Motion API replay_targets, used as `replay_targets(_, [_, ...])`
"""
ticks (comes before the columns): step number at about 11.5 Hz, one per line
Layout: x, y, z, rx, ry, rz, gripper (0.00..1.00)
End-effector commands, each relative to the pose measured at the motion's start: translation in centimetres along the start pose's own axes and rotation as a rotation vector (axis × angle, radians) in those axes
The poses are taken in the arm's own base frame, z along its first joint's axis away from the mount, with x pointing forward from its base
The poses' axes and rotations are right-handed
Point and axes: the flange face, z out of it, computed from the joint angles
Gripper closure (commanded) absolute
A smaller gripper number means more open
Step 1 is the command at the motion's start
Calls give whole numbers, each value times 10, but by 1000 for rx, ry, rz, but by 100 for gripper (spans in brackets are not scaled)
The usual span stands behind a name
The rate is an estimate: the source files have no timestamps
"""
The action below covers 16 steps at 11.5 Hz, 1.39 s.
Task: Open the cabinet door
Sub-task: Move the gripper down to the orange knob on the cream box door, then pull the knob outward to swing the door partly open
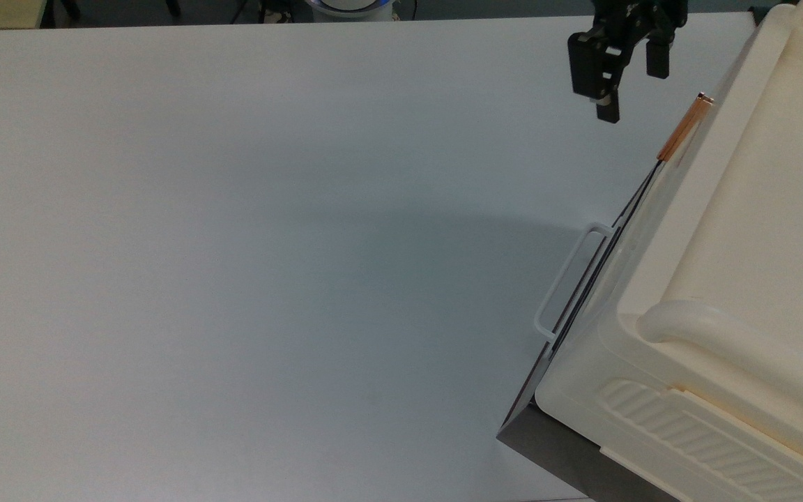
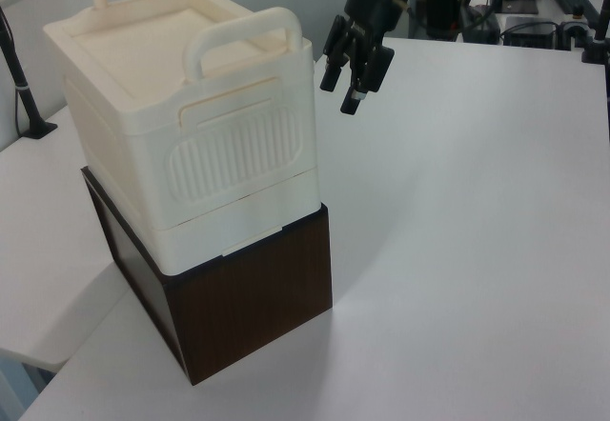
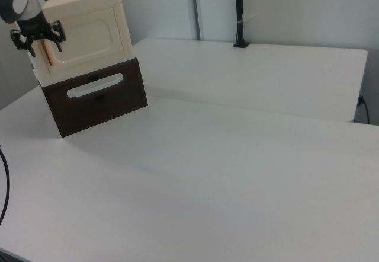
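Observation:
In the right view the cabinet door point(image 3: 89, 34) is a cream panel with a recessed centre, shut flat against the ribbed cream cabinet body point(image 2: 229, 154). Its copper-orange bar handle point(image 3: 47, 53) sits at the right view's left end of the door. From above, that bar handle point(image 1: 684, 129) lies along the cabinet's front edge. My gripper point(image 1: 633, 89) hangs open in the air just beyond the handle's far end, toward the top view's upper left, and holds nothing. In the left view the gripper point(image 2: 340, 95) hovers beside the cabinet's far corner. In the right view the gripper point(image 3: 44, 48) overlaps the handle.
The cream cabinet stands on a dark brown box point(image 2: 253, 297). The box front carries a thin white wire loop handle point(image 1: 572, 279) point(image 3: 95, 85). The white table point(image 1: 234, 244) stretches wide to the top view's left. A black pole point(image 3: 238, 13) stands at the table's far edge in the right view.

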Motion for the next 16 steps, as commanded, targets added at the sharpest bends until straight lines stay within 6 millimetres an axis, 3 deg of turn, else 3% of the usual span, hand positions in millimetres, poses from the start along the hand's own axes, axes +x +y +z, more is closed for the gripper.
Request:
replay_targets(1, [22, -17, 7, -16, 97, -39, 28])
replay_targets(2, [23, -17, 11, -22, 106, -44, 33])
replay_targets(4, [26, -14, 20, -30, 125, -43, 35])
replay_targets(8, [28, -11, 25, -49, 149, -58, 71])
replay_targets(12, [26, -12, 21, -45, 144, -82, 95])
replay_targets(16, [7, -16, 18, 1, 36, -76, 99])
